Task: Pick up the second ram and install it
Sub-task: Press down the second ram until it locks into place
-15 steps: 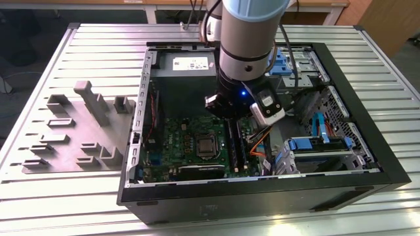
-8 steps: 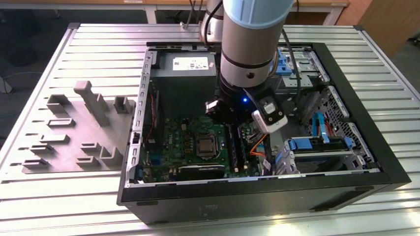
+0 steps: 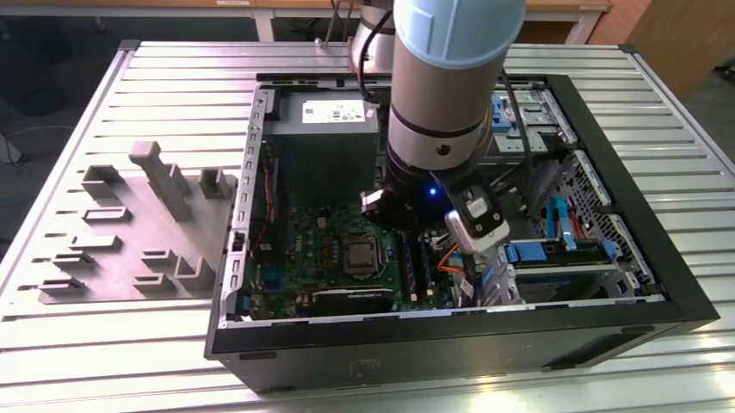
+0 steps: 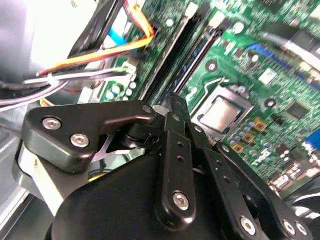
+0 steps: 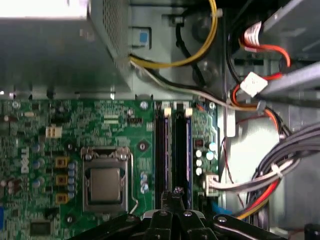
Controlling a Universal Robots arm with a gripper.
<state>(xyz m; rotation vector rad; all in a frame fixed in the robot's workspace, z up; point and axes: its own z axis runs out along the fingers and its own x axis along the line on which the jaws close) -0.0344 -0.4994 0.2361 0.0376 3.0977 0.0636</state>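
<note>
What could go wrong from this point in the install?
The hand, tips together, sits right over the black memory slots. Pressing down off-line could stress a slot or the green motherboard. Loose cables run close beside the slots and might snag the hand's linkage.

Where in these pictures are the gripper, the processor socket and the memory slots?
Gripper (image 5: 176, 192): first wrist view, the tips of its black fingers.
Processor socket (image 5: 106, 184): first wrist view, its silver middle plate.
Memory slots (image 5: 161, 150): first wrist view, midway along one long black slot.
</note>
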